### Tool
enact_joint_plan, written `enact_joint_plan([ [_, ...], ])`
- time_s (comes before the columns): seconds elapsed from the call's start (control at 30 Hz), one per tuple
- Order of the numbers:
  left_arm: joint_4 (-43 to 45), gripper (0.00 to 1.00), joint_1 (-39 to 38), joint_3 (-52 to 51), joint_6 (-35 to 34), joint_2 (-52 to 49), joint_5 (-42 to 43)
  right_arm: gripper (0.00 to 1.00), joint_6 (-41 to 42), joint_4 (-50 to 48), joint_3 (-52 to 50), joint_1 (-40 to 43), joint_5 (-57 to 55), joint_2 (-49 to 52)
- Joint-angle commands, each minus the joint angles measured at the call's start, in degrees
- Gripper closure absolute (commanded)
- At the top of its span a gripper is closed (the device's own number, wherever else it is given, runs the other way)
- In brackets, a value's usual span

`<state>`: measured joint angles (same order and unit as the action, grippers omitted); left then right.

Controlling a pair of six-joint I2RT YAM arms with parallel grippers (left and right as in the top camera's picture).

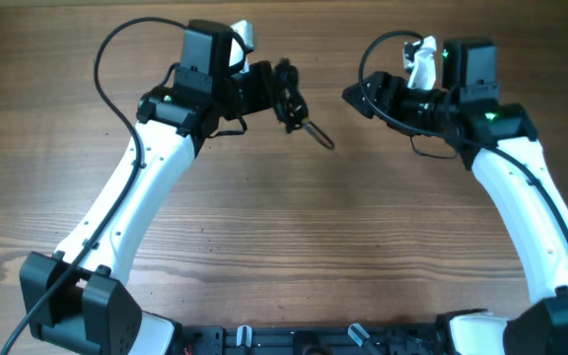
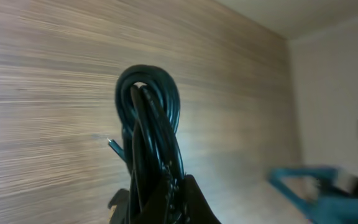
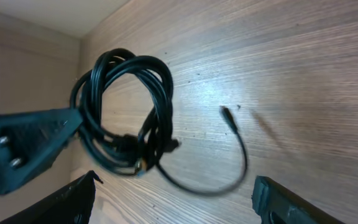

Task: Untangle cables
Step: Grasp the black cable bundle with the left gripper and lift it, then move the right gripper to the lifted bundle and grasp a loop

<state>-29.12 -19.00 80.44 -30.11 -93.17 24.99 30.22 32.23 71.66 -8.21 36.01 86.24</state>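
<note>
Closest thing: the cables [image 2: 148, 124], a bunch of black loops, right in front of the left wrist camera.
Where the cables are: up off the desk [image 1: 284, 237], near its far side, between the two arms and closer to the left one.
Left gripper [image 1: 282, 97]: its jaws are squeezed tight on the bottom of the bunch.
Right gripper [image 1: 361, 99]: its jaws are wide apart and hold nothing. It is near the bunch but not touching it.
Loose end [image 3: 229, 118]: one thin tail curls out of the loops and ends in a small plug. The plug hangs clear of the desk.
Job now: I think the right gripper should go in and take the bunch.
How to do it well: grab the fat part of the bunch, not the tail. Close the right jaws on the bunch before the left ones let go. Stop if the loops get tighter.
Left arm pose: it reaches up the desk from the near left corner, with the wrist turned in to the middle.
Right arm pose: it does the same from the right, with the wrist pointing at the bunch.
</note>
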Motion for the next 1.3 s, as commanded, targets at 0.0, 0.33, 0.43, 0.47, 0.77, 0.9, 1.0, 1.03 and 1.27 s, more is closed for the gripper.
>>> enact_joint_plan([
  [0.0, 3.5, 0.96, 2.7, 0.5, -0.6, 0.8, 17.5, 0.17, -0.1, -3.2, 1.1, -0.2, 4.6, 1.7],
  [0.33, 13.2, 0.96, 7.7, 0.5, -13.6, 0.8, 31.6, 0.19, 1.5, -9.6, 1.1, -0.2, 7.4, 3.5],
  [0.43, 16.7, 0.96, 7.6, 0.5, -16.6, 0.8, 34.0, 0.23, 3.2, -11.1, 1.1, -0.2, 7.4, 3.7],
  [0.47, 17.5, 0.96, 7.6, 0.5, -16.9, 0.8, 34.7, 0.23, 3.5, -12.2, 1.1, -0.2, 7.8, 3.8],
  [0.77, 17.8, 0.96, 7.6, 0.5, -16.9, 0.8, 37.4, 0.24, 5.4, -18.1, 1.1, -0.9, 15.4, 6.3],
  [0.9, 17.8, 0.96, 7.7, 0.5, -16.9, 0.8, 37.6, 0.25, 6.0, -21.2, 1.1, -2.0, 19.1, 7.9],
  [1.0, 17.8, 0.96, 7.7, 0.5, -16.9, 0.8, 37.6, 0.24, 6.2, -22.0, 1.1, -3.3, 19.4, 8.2],
  [1.03, 17.9, 0.96, 7.7, 0.5, -16.9, 0.8, 37.6, 0.24, 6.2, -22.2, 1.1, -3.7, 19.4, 8.3],
  [1.27, 17.8, 0.96, 7.7, 0.5, -16.9, 0.8, 37.6, 0.33, 10.8, -22.0, 1.1, -6.4, 14.9, 10.4],
])
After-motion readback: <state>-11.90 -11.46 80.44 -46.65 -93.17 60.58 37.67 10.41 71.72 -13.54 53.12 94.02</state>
